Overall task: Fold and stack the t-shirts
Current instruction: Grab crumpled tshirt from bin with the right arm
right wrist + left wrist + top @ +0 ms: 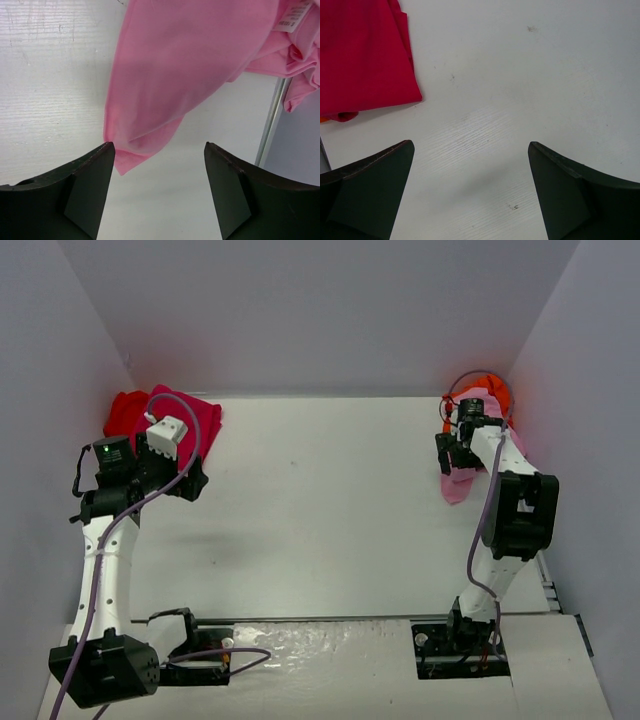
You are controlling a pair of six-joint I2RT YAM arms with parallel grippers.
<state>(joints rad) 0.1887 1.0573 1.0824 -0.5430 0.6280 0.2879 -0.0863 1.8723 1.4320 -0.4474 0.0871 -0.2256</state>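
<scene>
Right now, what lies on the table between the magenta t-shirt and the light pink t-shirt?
Only bare white table. The top external view shows it stretching from the magenta t-shirt at the far left to the light pink t-shirt at the far right.

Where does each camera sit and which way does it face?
Top external: above and behind, looking down at the table; both arms show.
Left wrist: down past the open left gripper at the magenta t-shirt.
Right wrist: down past the open right gripper at the light pink t-shirt.
Both t-shirts also show from above.
</scene>
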